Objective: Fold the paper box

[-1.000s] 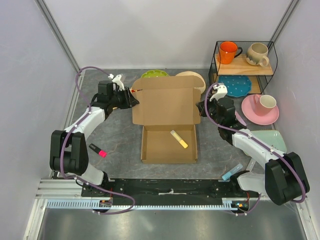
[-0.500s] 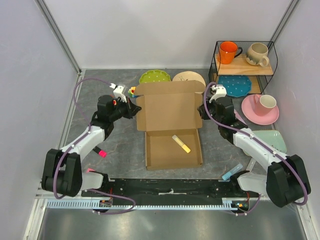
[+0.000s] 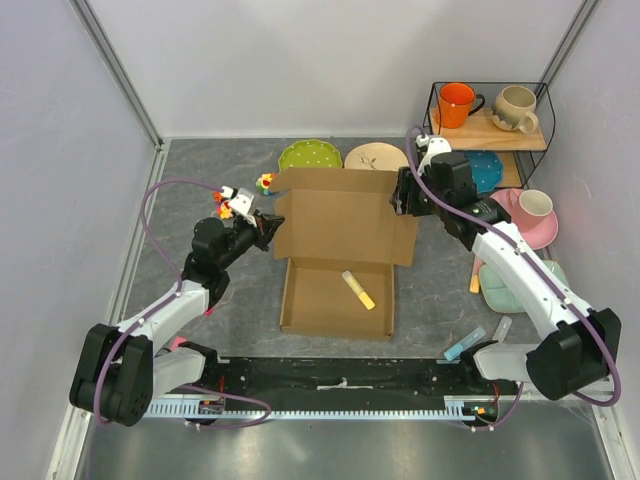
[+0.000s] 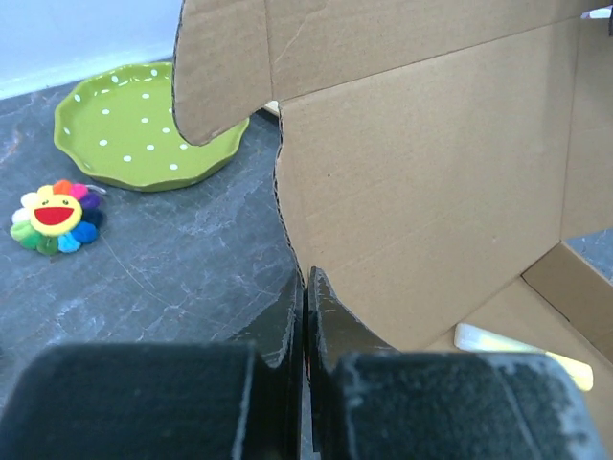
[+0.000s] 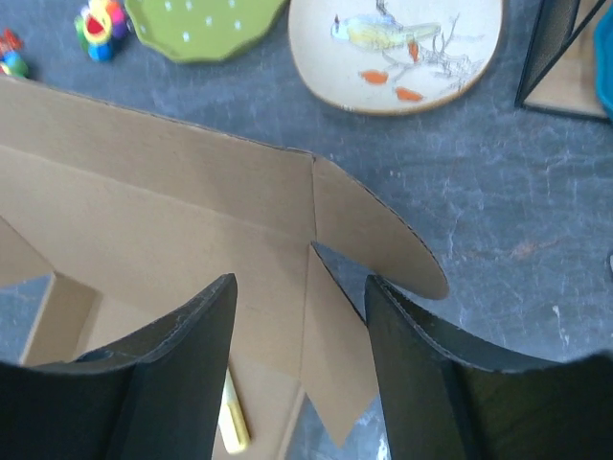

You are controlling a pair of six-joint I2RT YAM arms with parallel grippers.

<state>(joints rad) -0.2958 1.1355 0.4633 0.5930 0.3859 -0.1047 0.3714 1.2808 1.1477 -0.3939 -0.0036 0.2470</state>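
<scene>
We cannot see the contact itself, but in the left wrist view the left gripper [image 4: 305,280] is clenched. Its dark fingers press together right where the left edge of the raised lid [image 4: 431,192] runs down into them, so it seems to pinch the cardboard. The gripper's blurred body fills the bottom of that view. The paper box [image 3: 336,300] sits mid-table between the two arms, its tray flat and its lid standing up on the far side. The right gripper [image 5: 299,286] is released, fingers wide apart on either side of the lid's right side flap, with no touch that we can see. A yellow marker [image 3: 358,290] lies in the tray, only partly visible in both wrist views. Behind the lid, a bird plate [image 3: 377,157] is partly covered by the top flap, a green dotted plate [image 3: 310,153] lies beside it, and a flower toy [image 3: 265,183] rests near the left gripper. The right arm crosses a blue plate [image 3: 492,170] in the wire rack [image 3: 495,132]. It also covers part of a pink plate [image 3: 535,238] and a pale green thing [image 3: 550,278] that we cannot identify.
</scene>
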